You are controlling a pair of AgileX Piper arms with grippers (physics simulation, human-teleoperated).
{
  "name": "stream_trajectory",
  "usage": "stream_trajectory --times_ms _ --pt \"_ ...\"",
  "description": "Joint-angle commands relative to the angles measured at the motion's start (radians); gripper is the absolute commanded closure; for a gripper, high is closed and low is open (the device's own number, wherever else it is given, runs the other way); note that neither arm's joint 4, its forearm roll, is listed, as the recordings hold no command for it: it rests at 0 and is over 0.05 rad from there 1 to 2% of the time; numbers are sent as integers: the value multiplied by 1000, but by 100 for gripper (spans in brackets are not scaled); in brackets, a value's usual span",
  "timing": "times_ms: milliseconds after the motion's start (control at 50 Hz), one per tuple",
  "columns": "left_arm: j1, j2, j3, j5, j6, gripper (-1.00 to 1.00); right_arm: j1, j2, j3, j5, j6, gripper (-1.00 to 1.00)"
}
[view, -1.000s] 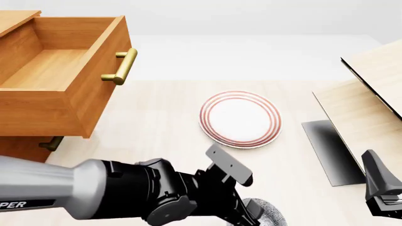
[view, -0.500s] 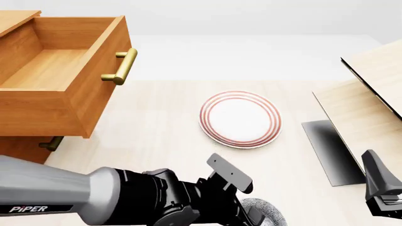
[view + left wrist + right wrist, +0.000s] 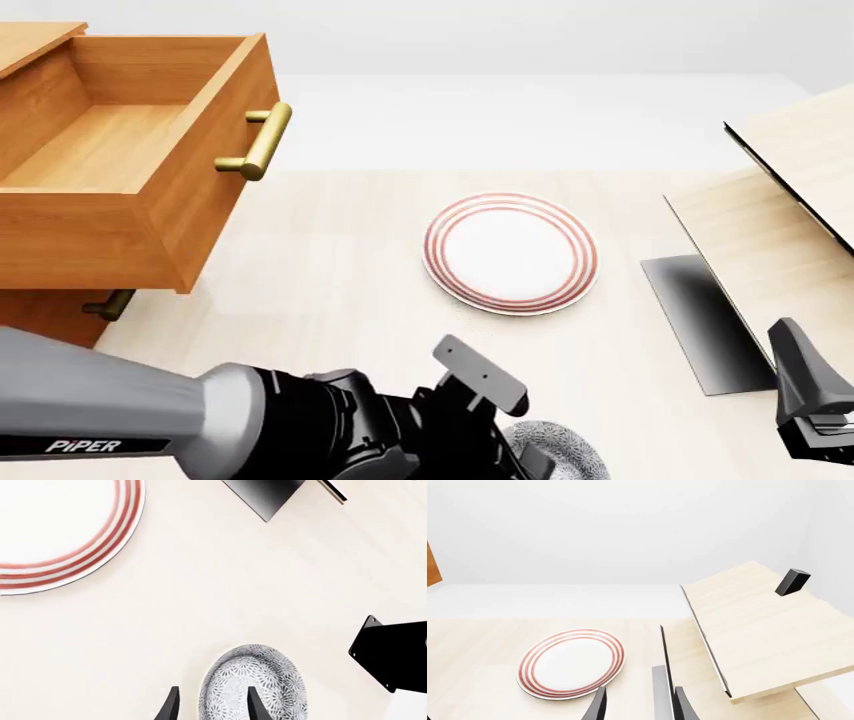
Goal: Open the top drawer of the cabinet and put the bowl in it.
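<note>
Top drawer [image 3: 127, 150] pulled out, open from above. Bare desk [image 3: 334, 270] between cabinet [image 3: 40, 310] and plate [image 3: 510, 252]. Pale wood structure [image 3: 781, 215] blocks right side.

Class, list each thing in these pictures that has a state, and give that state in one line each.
top drawer: pulled open, nothing inside.
bowl: upright on the table, one left finger inside its rim.
left hand: open, astride the bowl's rim.
right hand: open, holding nothing.
plate: flat on the table, bare.
</note>
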Motion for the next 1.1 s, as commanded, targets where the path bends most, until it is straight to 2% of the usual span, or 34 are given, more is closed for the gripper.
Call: stream_trajectory --times_ms 20,460,480,800,1100 --pt "12 -2 20 -21 -6 -100 0 0 2 -1 0 -100" --pt "12 45 31 -68 -29 -100 0 0 2 -1 0 -100" --pt "19 40 38 -71 -25 100 0 0 2 -1 0 -100" --pt "20 24 42 -66 -26 100 0 0 2 -1 0 -100" --pt "42 -60 30 7 23 100 0 0 2 -1 0 -100"
